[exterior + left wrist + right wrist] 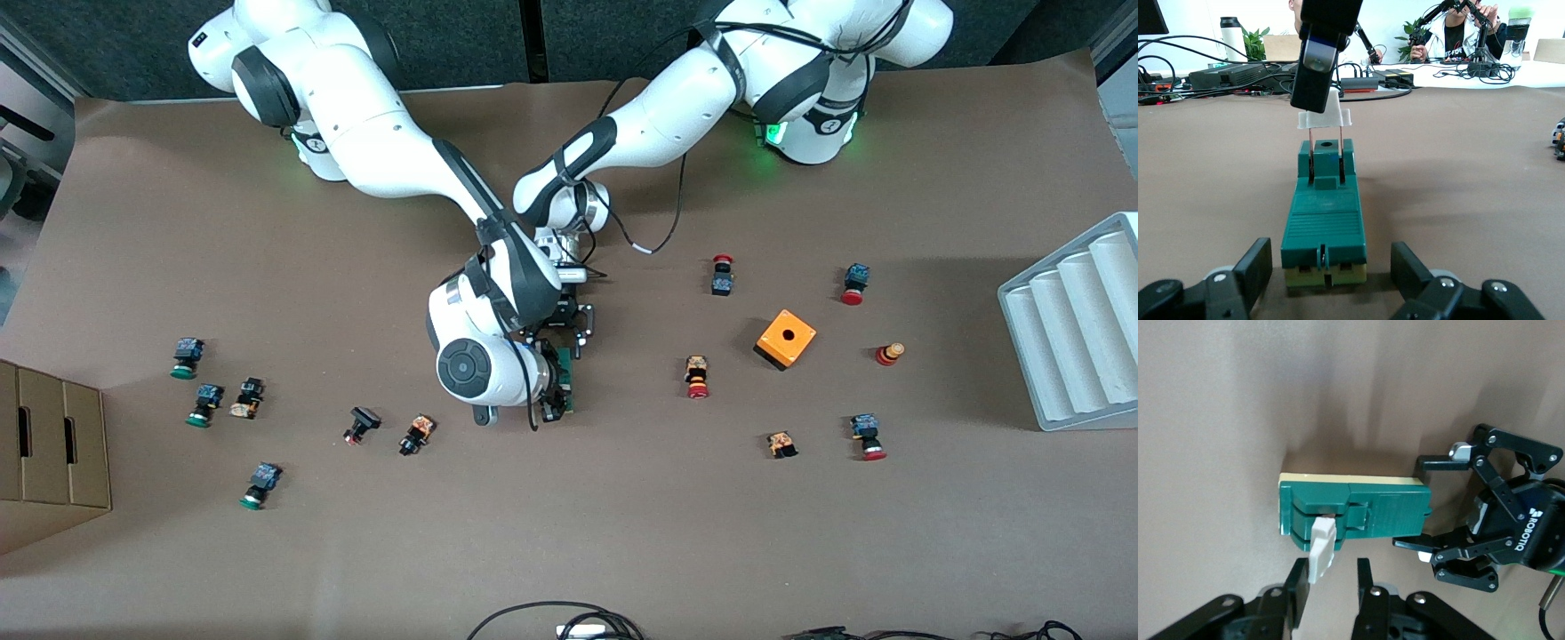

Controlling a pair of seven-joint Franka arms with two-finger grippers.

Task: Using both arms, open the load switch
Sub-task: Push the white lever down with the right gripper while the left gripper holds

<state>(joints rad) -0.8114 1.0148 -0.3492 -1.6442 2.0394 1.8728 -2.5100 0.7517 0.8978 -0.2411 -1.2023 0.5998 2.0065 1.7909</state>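
The dark green load switch (pixel 570 378) (pixel 1325 227) (pixel 1358 510) lies flat on the brown table near its middle. Its white piece (pixel 1325 119) (pixel 1319 550) stands raised off the end nearer the front camera, on two thin copper pins. My right gripper (pixel 555 407) (pixel 1331 563) (pixel 1318 80) hangs over that end. Its jaws stand apart with the white piece between them, resting against one finger (pixel 1297 587). My left gripper (pixel 580 331) (pixel 1331 252) (pixel 1410 503) is open, straddling the other end with a thin gap on each side.
An orange cube with a hole (pixel 785 339) and several red-capped push buttons (pixel 698 378) lie toward the left arm's end. Green-capped buttons (pixel 187 357) lie toward the right arm's end. A grey ridged tray (pixel 1076 329) and a cardboard box (pixel 44 444) sit at the table's ends.
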